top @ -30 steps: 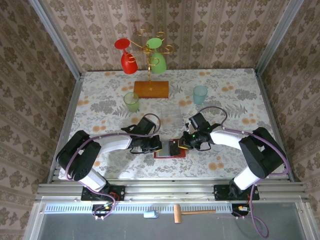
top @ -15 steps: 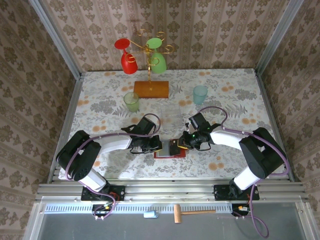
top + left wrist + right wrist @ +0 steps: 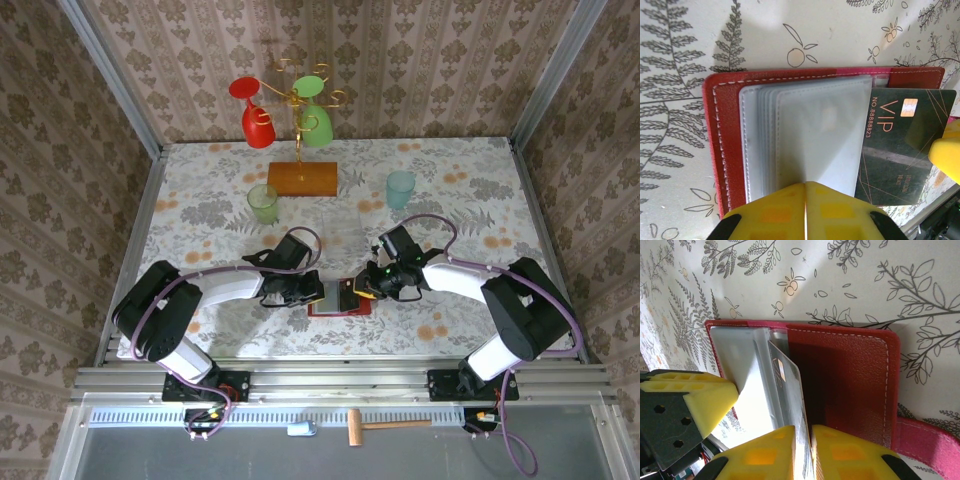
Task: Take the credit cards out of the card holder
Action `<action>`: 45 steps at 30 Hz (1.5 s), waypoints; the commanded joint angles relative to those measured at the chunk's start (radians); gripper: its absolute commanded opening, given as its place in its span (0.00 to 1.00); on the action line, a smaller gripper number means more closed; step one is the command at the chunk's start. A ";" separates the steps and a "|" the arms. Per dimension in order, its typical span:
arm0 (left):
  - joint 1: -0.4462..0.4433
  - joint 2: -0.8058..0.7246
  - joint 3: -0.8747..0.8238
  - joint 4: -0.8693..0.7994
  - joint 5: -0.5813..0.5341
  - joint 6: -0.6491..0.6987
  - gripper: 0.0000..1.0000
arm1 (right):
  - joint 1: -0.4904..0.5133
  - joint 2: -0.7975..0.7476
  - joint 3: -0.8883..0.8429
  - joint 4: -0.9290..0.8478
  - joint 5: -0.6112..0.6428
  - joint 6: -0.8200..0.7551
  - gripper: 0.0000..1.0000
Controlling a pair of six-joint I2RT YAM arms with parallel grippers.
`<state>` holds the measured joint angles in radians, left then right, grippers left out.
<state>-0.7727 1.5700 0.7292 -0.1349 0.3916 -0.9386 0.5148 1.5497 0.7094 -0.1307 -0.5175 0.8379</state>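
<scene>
The red card holder (image 3: pixel 341 311) lies open on the table between my two grippers. My left gripper (image 3: pixel 805 185) is shut, its yellow tips pressing on the greyish inner pockets (image 3: pixel 810 130) of the card holder (image 3: pixel 725 150). A dark credit card (image 3: pixel 900 145) marked VIP sticks halfway out of a pocket towards the right. My right gripper (image 3: pixel 809 432) is slightly open around that credit card (image 3: pixel 790 385), which stands on edge above the card holder's red flap (image 3: pixel 850 380). From above, the left gripper (image 3: pixel 318 292) and the right gripper (image 3: pixel 362 290) are at opposite sides of the holder.
The holder's red closing tab (image 3: pixel 935 445) juts out to the right. Further back stand a wooden-based glass rack (image 3: pixel 302 178) with red and green glasses, a green cup (image 3: pixel 263 203) and a teal cup (image 3: pixel 401 188).
The right wrist has crept slightly to the left. The left arm and the card holder have stayed where they were.
</scene>
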 commanded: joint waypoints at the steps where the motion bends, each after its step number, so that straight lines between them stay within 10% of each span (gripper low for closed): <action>1: -0.008 0.009 -0.001 -0.013 -0.011 0.000 0.09 | 0.007 -0.018 -0.016 0.011 -0.035 0.018 0.16; 30: 0.006 -0.039 0.039 -0.033 -0.019 0.032 0.10 | 0.016 -0.117 0.012 -0.114 0.029 -0.028 0.05; 45: 0.151 -0.254 -0.034 -0.034 -0.051 0.102 0.14 | 0.010 -0.146 0.218 -0.452 0.175 -0.318 0.02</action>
<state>-0.6445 1.3479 0.7212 -0.1440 0.3576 -0.8772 0.5262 1.4239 0.8787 -0.4564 -0.3973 0.6334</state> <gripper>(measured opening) 0.135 0.038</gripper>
